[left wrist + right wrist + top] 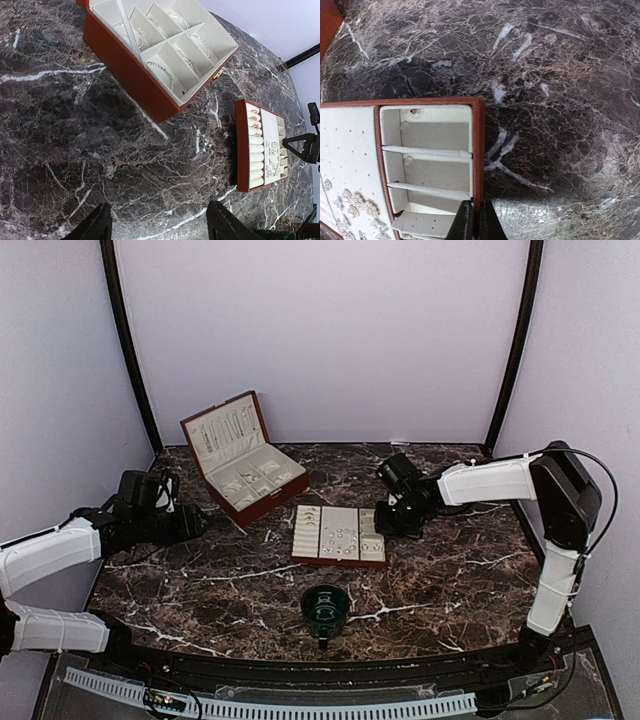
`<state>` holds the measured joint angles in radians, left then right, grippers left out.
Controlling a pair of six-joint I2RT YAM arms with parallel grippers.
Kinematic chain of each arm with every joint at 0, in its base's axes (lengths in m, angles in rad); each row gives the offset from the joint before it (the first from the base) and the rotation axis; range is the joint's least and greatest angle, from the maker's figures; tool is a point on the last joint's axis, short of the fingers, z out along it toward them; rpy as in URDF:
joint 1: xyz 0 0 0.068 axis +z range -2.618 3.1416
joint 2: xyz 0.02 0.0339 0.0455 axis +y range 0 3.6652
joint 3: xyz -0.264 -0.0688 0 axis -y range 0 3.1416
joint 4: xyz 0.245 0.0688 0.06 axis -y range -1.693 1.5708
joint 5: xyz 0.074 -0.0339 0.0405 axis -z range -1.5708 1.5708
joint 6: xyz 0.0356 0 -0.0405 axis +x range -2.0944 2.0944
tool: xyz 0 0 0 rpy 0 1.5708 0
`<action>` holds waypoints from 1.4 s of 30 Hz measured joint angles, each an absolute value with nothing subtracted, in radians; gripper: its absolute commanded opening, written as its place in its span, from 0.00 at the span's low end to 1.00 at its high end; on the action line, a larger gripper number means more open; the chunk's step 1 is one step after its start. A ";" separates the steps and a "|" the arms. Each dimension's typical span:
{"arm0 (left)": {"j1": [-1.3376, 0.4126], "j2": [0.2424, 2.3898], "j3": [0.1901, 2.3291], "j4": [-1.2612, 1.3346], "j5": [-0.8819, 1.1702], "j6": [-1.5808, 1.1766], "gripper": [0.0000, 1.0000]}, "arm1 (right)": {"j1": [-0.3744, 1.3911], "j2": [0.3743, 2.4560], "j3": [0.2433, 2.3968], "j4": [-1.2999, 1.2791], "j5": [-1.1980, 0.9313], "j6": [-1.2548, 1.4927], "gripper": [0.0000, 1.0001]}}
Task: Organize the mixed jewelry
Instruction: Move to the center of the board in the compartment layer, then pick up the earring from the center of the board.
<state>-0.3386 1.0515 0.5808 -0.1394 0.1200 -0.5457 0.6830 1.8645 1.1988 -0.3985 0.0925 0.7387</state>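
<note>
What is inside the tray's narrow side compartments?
A tiny stud in the top compartment and another in the second. The right gripper covers part of the lowest, so its contents are unclear.

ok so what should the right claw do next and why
Probably open the right claw a little. It is shut with its tips at the outer wall of the tray, and shut tips cannot take up a piece. The earrings lie on the dotted pad, just past the small compartments.
</note>
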 measured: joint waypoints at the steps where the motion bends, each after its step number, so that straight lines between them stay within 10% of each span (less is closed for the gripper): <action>1: -0.338 1.057 0.581 -0.152 0.119 -0.547 0.66 | 0.686 1.864 1.199 -0.397 0.094 0.742 0.20; 10: -0.338 1.088 0.548 -0.232 0.139 -0.583 0.57 | 0.686 1.843 1.198 -0.363 0.105 0.760 0.45; 42: -0.339 1.153 0.435 -0.254 0.209 -0.556 0.22 | 0.686 1.698 1.112 -0.256 0.094 0.745 0.53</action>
<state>-0.3386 1.1534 0.4347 -0.2543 0.2092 -0.5564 0.6865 1.6981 1.1118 -0.2558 0.0937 0.7452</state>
